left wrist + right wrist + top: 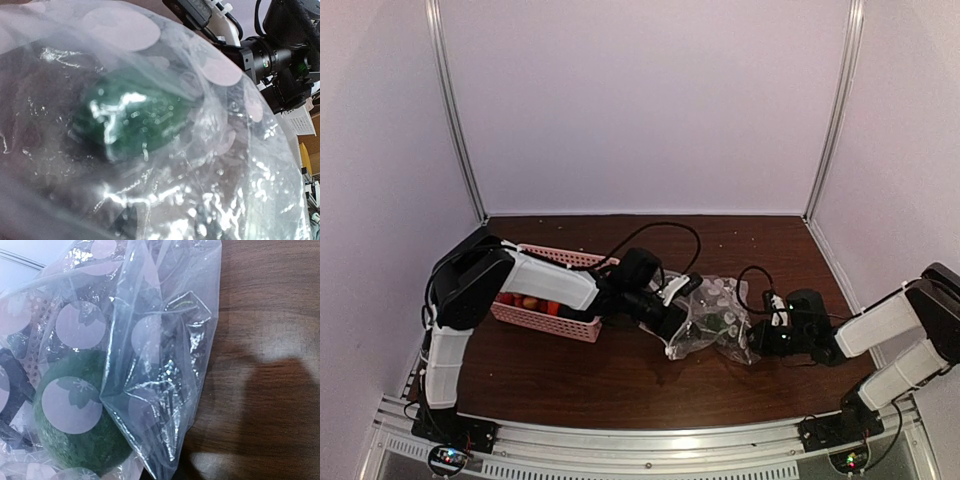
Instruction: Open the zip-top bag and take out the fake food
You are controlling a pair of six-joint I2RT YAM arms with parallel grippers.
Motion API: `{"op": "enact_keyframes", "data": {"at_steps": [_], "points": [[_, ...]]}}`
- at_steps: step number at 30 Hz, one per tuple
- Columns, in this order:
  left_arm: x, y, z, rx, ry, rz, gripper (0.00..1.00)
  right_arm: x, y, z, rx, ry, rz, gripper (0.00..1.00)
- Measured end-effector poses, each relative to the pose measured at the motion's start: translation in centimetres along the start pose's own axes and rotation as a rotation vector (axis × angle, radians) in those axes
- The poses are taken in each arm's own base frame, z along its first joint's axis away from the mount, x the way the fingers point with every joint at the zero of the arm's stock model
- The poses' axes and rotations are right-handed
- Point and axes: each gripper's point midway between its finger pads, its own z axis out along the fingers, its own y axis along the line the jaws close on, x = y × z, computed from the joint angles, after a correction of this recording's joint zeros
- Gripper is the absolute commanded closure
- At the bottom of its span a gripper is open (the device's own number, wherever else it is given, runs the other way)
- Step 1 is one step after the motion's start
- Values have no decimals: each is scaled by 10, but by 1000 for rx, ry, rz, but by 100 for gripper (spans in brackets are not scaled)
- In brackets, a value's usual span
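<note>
Tugging unevenly could tear the clear polka-dotted plastic bag [715,315] holding the round green plastic food [85,450] — left tool [670,302], right tool [757,338]: grip cannot be told

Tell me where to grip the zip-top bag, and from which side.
Pinch the zip-top bag by the empty folded flap beside the green fake food, coming from the right gripper side. That flap is thin film over bare table, so a pinch probably closes without catching food.

I see a clear zip-top bag [715,315] with white blossom-printed dots. The fake food [75,440] inside is dark green. The basket [545,322] is pink, the table [620,385] brown.
</note>
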Motion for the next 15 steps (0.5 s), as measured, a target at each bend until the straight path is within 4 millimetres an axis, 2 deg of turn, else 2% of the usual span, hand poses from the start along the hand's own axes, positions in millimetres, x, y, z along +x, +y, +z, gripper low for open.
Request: {"op": "enact_keyframes", "data": {"at_steps": [5, 11, 12, 14, 15], "points": [[-7, 5, -6, -26, -52, -10, 58, 0, 0, 0, 8, -2, -20, 100], [-28, 29, -27, -138, -175, -72, 54, 2, -4, -7, 41, 9, -70, 99], [-32, 32, -29, -151, -192, -76, 54, 4, -4, -9, 44, 14, -79, 90], [-38, 35, -31, -170, -212, -83, 53, 5, -3, -11, 43, 22, -95, 67], [-41, 36, -32, -178, -221, -85, 52, 5, -2, -12, 40, 24, -104, 61]]}}
